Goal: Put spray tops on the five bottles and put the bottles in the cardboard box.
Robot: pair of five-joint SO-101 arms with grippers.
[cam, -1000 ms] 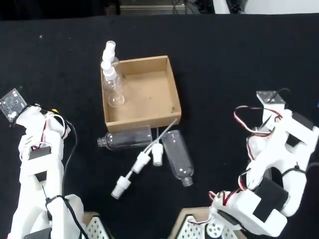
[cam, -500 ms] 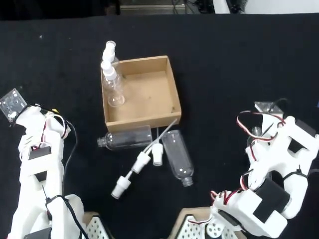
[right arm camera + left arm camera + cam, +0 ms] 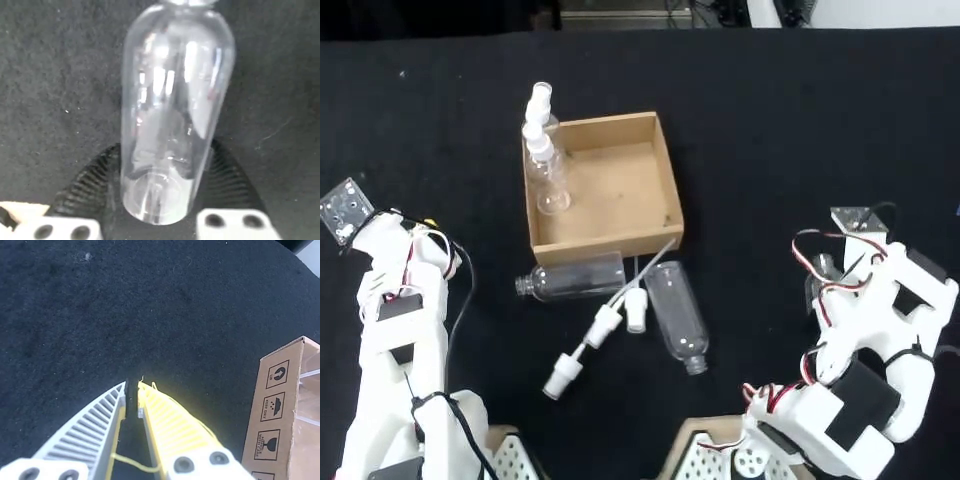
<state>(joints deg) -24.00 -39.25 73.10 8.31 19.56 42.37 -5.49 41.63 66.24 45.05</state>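
The cardboard box stands open in the middle of the table. A capped bottle stands in it by its left wall, and another capped bottle is at its far left corner. In front of the box lie two bare bottles with three loose spray tops between them. My right gripper is closing on a clear bottle without a top, out at the right. At the left my left gripper is shut on nothing over the black cloth, with the box beside it.
Black cloth covers the table. The left arm runs along the left side, the right arm along the right. White bases sit at the front edge.
The right arm has drawn back a little toward the front edge and down onto its bottle. The left arm and the things on the table have stayed put.
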